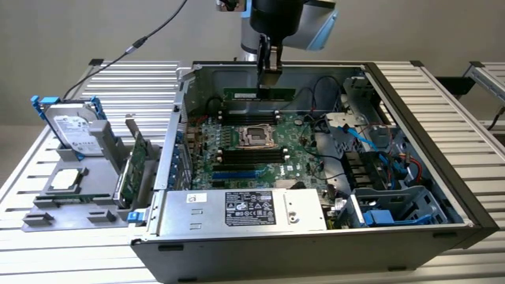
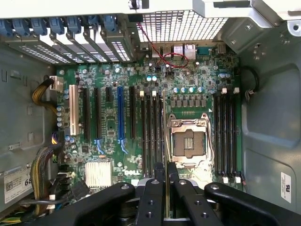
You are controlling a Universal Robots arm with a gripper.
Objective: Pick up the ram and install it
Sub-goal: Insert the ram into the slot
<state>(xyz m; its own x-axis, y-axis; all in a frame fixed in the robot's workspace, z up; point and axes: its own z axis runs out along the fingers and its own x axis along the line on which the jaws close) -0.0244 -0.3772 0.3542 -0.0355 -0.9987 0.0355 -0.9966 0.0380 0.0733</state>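
Behind the near power supply [image 1: 252,210], the end effector [image 1: 268,87] clamps the ram [image 1: 240,93] above the far slots [image 1: 252,112]. It looks picked up, not yet seated.

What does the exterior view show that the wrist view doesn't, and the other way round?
Exterior view: the hard drive and the green expansion card standing outside the case, and the ram seen lengthwise, gripped by the jaws inside the case. Wrist view: the vent grille and the white slot. Both: the CPU socket and the black memory slots beside it.
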